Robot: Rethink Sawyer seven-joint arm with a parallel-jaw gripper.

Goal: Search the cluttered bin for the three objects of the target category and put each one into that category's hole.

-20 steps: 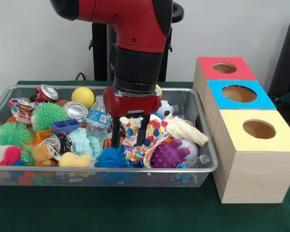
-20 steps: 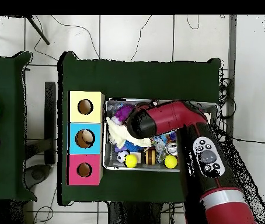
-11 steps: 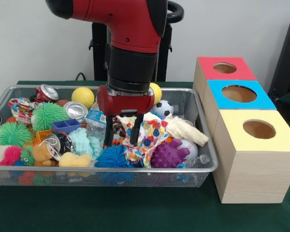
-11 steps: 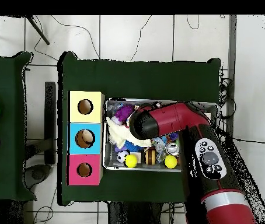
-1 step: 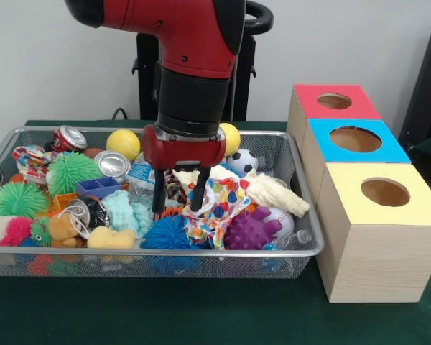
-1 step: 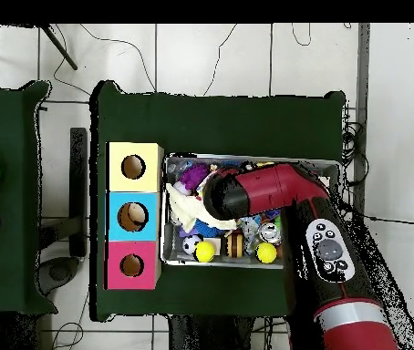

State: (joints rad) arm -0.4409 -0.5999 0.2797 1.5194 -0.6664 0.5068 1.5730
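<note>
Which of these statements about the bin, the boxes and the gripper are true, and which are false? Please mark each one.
1. The gripper is open, its fingers down among the toys. True.
2. The yellow box stands nearest the camera in the front view. True.
3. The blue box has no hole. False: it has a round hole on top.
4. The wire bin is empty. False: it is full of toys.
</note>
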